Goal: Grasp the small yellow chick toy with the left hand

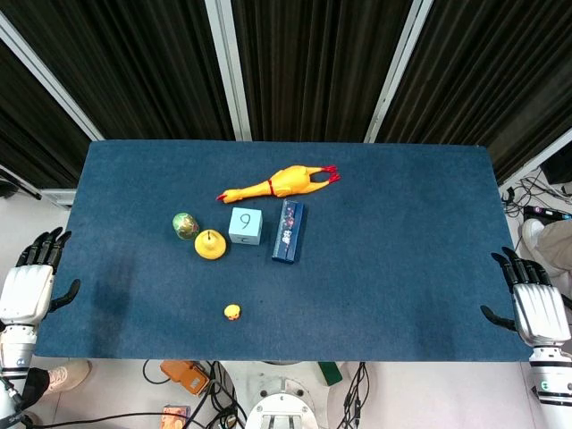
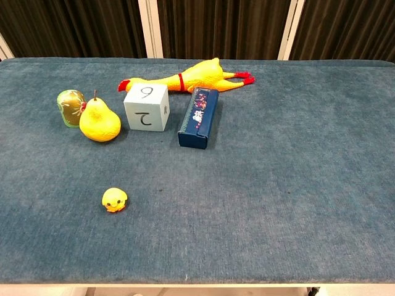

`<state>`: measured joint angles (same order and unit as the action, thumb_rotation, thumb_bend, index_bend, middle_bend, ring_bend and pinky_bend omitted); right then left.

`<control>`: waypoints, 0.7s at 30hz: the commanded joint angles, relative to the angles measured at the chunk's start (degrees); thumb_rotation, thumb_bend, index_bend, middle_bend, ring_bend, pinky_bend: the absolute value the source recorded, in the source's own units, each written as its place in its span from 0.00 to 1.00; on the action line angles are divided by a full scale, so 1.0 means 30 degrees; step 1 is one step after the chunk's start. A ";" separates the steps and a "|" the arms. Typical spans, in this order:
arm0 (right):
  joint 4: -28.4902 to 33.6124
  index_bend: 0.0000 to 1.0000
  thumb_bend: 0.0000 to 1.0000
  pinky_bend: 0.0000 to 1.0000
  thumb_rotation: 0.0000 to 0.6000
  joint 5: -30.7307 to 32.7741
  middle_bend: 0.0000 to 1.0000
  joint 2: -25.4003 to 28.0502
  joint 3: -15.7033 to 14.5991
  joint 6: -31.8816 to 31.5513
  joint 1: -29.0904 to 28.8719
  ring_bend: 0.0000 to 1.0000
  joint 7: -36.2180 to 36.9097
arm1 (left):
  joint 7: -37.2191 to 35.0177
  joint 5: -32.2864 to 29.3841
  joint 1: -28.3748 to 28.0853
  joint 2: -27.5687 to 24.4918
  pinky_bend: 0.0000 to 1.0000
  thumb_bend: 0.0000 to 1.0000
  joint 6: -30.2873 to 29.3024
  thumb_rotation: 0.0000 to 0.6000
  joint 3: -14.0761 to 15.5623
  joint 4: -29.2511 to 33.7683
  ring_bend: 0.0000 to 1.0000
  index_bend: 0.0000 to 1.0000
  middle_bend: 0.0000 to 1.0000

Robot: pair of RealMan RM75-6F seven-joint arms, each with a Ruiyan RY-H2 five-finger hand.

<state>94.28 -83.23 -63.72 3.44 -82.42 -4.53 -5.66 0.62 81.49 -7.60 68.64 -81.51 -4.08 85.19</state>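
Observation:
The small yellow chick toy (image 1: 232, 312) (image 2: 114, 200) sits alone on the blue cloth near the table's front edge, left of centre. My left hand (image 1: 29, 279) hangs off the table's left edge, fingers apart and holding nothing, well to the left of the chick. My right hand (image 1: 534, 301) hovers at the right edge, fingers also spread and empty. Neither hand shows in the chest view.
Behind the chick lie a yellow pear (image 1: 211, 244) (image 2: 99, 120), a green painted egg (image 1: 185, 225) (image 2: 71, 107), a light blue numbered cube (image 1: 245, 225) (image 2: 146, 106), a dark blue box (image 1: 288, 231) (image 2: 199, 117) and a long rubber chicken (image 1: 279, 183) (image 2: 185, 78).

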 commanded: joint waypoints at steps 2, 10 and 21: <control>0.0007 0.19 0.26 0.18 1.00 0.0029 0.15 0.0009 0.0016 0.0007 -0.0002 0.22 0.0022 | 0.0123 -0.0164 -0.0023 -0.0041 0.15 0.31 0.0137 1.00 -0.0013 0.0054 0.00 0.07 0.02; 0.0053 0.19 0.26 0.18 1.00 0.0209 0.15 0.0027 0.0079 0.0105 -0.0025 0.22 0.0076 | -0.0124 0.0157 -0.0050 -0.0157 0.15 0.31 0.0084 1.00 0.0085 0.0290 0.00 0.07 0.02; 0.0099 0.19 0.26 0.18 1.00 0.0136 0.15 0.0025 0.0003 0.0075 0.0027 0.22 0.0126 | -0.2126 0.1921 -0.0396 -0.0764 0.15 0.31 0.1127 1.00 0.1302 0.1689 0.00 0.07 0.02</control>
<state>94.58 -82.81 -63.64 3.46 -82.21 -4.44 -5.27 -4.57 85.71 -8.43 66.89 -79.02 -1.39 89.12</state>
